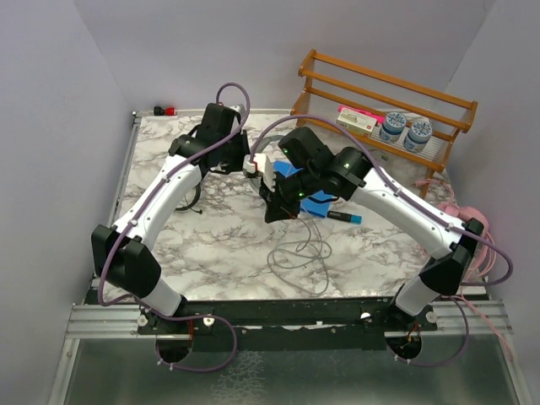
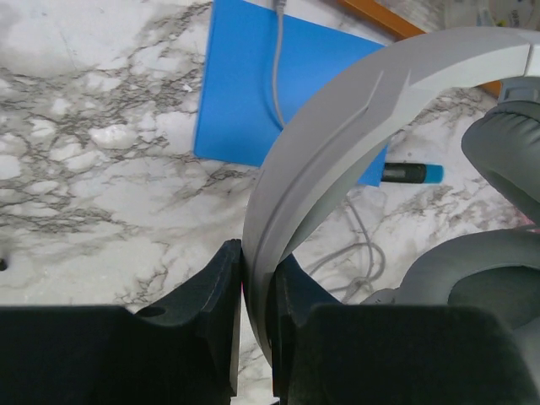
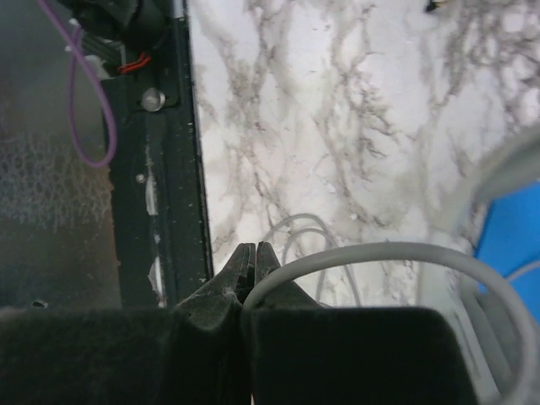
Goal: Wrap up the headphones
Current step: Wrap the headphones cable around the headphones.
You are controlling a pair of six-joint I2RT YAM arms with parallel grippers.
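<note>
No lettering is legible on anything here.

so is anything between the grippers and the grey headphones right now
Nothing visible does. The left gripper clamps the grey-white headphones by the headband, and the right gripper pinches the grey cable. The blue pad lies on the table below, out of the way.

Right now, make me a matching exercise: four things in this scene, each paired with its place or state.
Things:
1. left gripper
2. right gripper
3. blue sheet
4. pink headphones

Places or states:
A. at the right edge of the marble table
B. clamped on the grey cable
C. lying flat on the marble table
D. clamped on the grey-white headband

Pairs: 1-D, 2-B, 3-C, 4-A
</note>
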